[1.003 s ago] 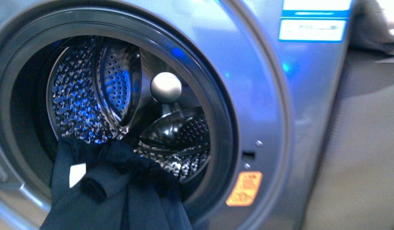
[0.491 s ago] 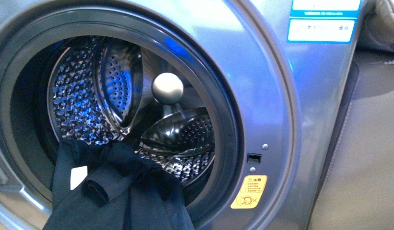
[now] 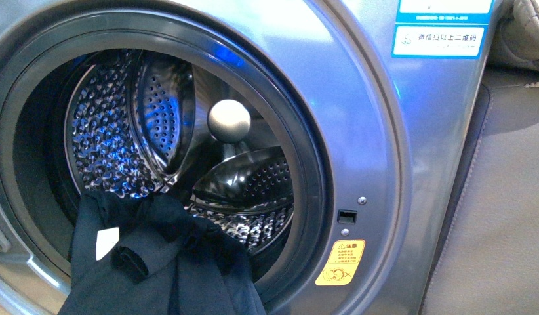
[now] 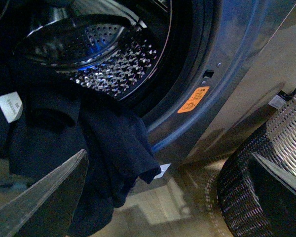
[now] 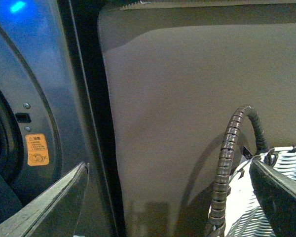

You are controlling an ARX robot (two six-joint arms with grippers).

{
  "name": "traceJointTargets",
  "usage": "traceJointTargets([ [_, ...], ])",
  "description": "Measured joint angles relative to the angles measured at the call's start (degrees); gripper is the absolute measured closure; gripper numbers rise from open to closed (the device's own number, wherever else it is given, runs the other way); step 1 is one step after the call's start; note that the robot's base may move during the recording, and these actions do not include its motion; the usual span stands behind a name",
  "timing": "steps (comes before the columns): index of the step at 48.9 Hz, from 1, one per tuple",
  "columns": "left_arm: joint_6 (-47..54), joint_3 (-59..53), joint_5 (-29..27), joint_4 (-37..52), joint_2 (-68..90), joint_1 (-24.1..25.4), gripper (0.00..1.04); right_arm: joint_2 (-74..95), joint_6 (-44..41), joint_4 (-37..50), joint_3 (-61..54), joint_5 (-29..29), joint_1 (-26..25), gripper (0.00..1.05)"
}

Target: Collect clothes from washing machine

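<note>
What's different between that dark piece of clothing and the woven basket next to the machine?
The garment is plain dark navy; the basket is woven in black and white. The garment is limp, hanging out of the washing machine over its porthole rim; the basket holds a stiff rounded shape and stands on the floor beside it. Both sit low near the machine's front.

Porthole lip of washing machine (image 3: 372, 131) carries clothes (image 3: 162, 262), draped outward; basket (image 4: 237, 182) seemingly on floor (image 4: 182, 202).

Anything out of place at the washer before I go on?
Only the garment: it hangs half out of the porthole, draped over the lower rim with its white tag showing. No spill or damage is visible.
</note>
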Motion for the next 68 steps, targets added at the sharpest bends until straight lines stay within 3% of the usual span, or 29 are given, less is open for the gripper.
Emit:
traceJointTargets([
  [15,2.8,12.5,-2.3,10.6,20.4,-5.5,0.06,0.0,0.0,0.0,0.0,0.0,0.0,0.08],
  [46,11.3,25.1,-9.0,13.1,47.7,-12.4,0.06,0.0,0.0,0.0,0.0,0.0,0.0,0.08],
  [58,13.5,29.9,-14.6,13.6,57.7,-12.3,0.06,0.0,0.0,0.0,0.0,0.0,0.0,0.08],
  [68,17.0,33.4,-23.6,13.8,64.5,-11.0,0.06,0.0,0.0,0.0,0.0,0.0,0.0,0.08],
])
